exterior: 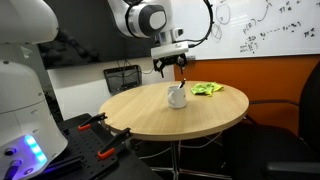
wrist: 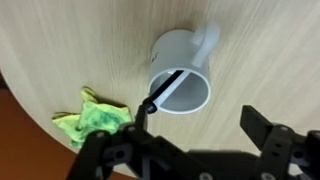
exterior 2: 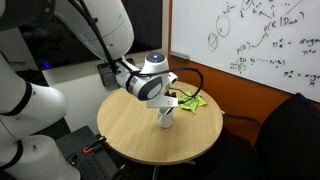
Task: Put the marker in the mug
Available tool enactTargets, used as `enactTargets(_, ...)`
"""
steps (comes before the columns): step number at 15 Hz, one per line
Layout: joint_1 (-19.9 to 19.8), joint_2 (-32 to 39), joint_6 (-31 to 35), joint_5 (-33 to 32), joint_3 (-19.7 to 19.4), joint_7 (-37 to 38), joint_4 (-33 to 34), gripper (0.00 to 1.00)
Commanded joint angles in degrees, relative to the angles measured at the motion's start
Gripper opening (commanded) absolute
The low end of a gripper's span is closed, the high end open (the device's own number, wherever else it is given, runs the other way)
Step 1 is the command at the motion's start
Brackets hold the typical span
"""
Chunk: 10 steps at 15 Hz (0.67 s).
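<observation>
A white mug (wrist: 185,70) stands upright on the round wooden table (wrist: 60,50). A black marker (wrist: 168,88) leans inside it, with its upper end sticking out over the rim. My gripper (wrist: 200,122) is open just above the mug, and its left finger is close to the marker's upper end. In both exterior views the gripper (exterior: 170,70) (exterior 2: 165,102) hangs directly over the mug (exterior: 177,97) (exterior 2: 167,121). The marker's upper end can be made out in the first of them.
A crumpled green cloth (wrist: 92,118) (exterior: 208,89) (exterior 2: 192,100) lies on the table beside the mug. The table edge (exterior: 180,135) is round. A dark chair (exterior 2: 285,125) stands next to the table, and a whiteboard hangs on the wall behind.
</observation>
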Motion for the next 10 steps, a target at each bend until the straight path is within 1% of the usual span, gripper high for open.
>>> enactTargets(1,0.21,-5.38,-0.36,1.07,0.56,3.52,-0.85,1.0)
enactTargets(6,0.32,-7.94,-1.16,0.93,0.51,5.71,-0.88,1.0)
enactTargets(7,1.32,-10.59,-4.65,4.41,8.38,10.68,0.11,1.0)
enactTargets(8,1.73,-10.58,-8.61,5.71,10.74,12.69,1.21,1.0)
enactTargets(9,2.77,-10.64,-12.21,6.83,14.1,16.06,3.08,1.0)
enactTargets(10,4.23,-12.21,-14.27,7.13,16.33,19.55,4.46,1.0)
